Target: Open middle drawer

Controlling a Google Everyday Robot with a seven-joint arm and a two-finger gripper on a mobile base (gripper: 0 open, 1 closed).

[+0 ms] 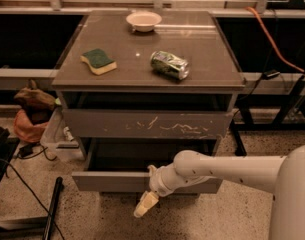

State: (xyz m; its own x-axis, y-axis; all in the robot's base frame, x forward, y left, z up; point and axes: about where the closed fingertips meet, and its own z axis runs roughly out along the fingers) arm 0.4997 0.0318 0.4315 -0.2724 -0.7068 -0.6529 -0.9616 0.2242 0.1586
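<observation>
Camera view: the middle drawer stands partly out of the cabinet, below the scratched drawer. The gripper sits at the middle drawer's front, near its centre, touching the panel, with a pale tip hanging below the lower edge. I cannot tell whether it is clamped or loose. On top lie a sponge, a can and a bowl.
</observation>
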